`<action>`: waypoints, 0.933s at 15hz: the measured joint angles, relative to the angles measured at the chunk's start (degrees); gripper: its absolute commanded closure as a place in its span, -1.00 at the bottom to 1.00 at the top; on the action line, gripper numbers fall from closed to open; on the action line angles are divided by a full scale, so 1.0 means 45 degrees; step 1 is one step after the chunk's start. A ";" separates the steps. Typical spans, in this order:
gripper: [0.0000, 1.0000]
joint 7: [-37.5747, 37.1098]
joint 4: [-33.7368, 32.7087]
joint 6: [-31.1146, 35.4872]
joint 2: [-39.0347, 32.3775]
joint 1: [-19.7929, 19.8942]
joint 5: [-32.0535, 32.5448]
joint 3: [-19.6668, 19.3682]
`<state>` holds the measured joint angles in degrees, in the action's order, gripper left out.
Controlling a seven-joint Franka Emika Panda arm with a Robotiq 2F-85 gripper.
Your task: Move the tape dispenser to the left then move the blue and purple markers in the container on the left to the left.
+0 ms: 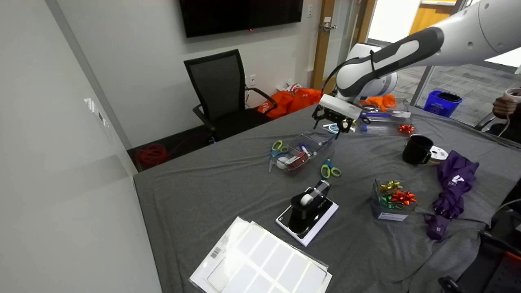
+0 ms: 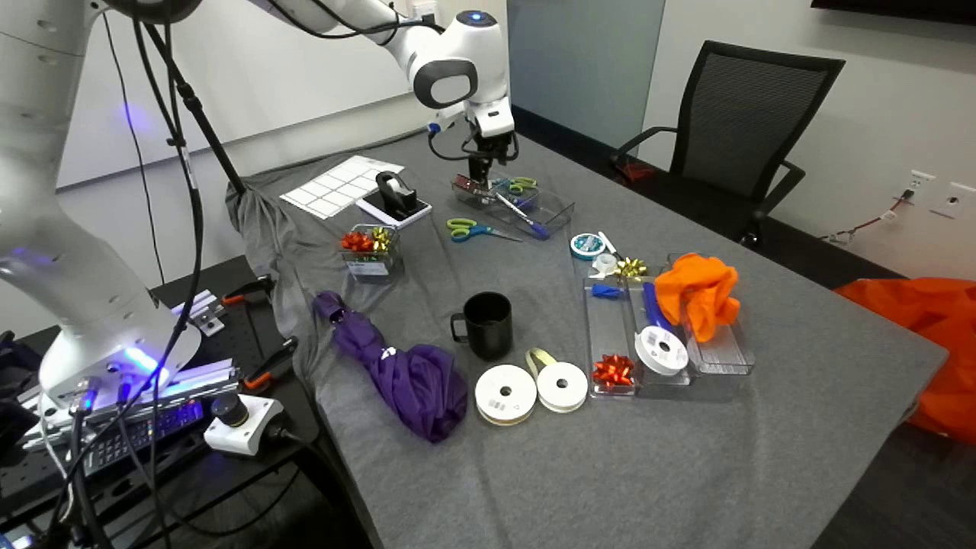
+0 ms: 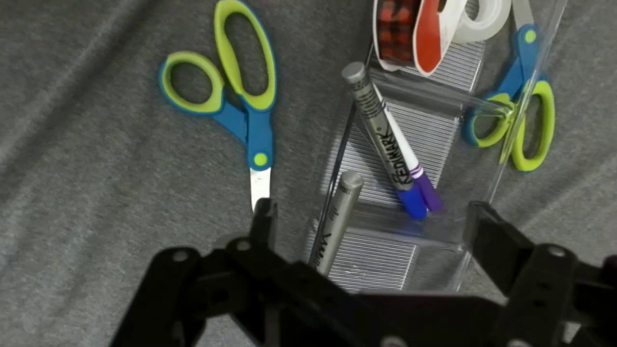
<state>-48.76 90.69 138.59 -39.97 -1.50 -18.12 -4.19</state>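
Above a grey cloth-covered table (image 2: pixel 648 457), the black two-fingered gripper (image 3: pixel 371 217) on my white and grey robot arm (image 2: pixel 457 49) hangs released, its jaws spread wide apart. Between the fingertips (image 3: pixel 264 224), my wrist view shows a clear plastic container (image 3: pixel 431 130) with ribbed compartments. Slanting side by side in its middle compartment lie a blue-capped marker (image 3: pixel 385 140) with a grey barrel and a slimmer purple-capped marker (image 3: pixel 409 159) with a white barrel. A second grey-barrelled marker (image 3: pixel 337 221) leans at the edge of the next compartment, its lower end hidden behind the gripper. At the container's opposite end sit a spool of red-and-black checked ribbon (image 3: pixel 397 29) and a whitish roll of tape (image 3: pixel 479 33). Lime-handled blue scissors (image 3: pixel 260 135) lie on the table just beside the container; a matching pair (image 3: pixel 525 58) shows at its other long side, and I cannot tell whether it is inside or outside the wall.

Visible in both exterior views, the chunky, rounded black tape dispenser (image 2: pixel 396 202) stands upright on a flat slab (image 1: pixel 313 226) with a glossy black top and white edges, near the container and apart from my gripper. White label sheets (image 1: pixel 264 260) lie just beside the slab. Elsewhere on the table I see a handled black mug (image 2: pixel 488 328), a furled purple umbrella (image 2: pixel 404 370), a clear plastic box (image 2: pixel 370 269) holding shiny bows (image 2: pixel 357 242), two white ribbon spools (image 2: pixel 492 400), and more clear trays (image 2: pixel 608 328) with an orange cloth (image 2: pixel 698 293) draped over them.
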 measured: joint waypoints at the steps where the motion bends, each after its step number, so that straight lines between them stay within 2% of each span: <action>1: -1.00 -0.0539 -0.0007 0.0219 -0.0153 -0.0087 0.0003 0.0000; 6: -1.00 -0.2669 -0.0214 0.0970 -0.0893 -0.0474 0.0113 -0.0040; 12: -1.00 -0.4256 -0.0583 0.1216 -0.1403 -0.0767 0.0715 -0.0350; 13: -0.50 -0.4462 -0.0661 0.1217 -0.1460 -0.0789 0.0842 -0.0395; 14: -0.47 -0.4637 -0.0749 0.1217 -0.1530 -0.0806 0.0965 -0.0436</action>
<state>-69.63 87.33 144.06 -46.85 -5.13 -13.78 -6.15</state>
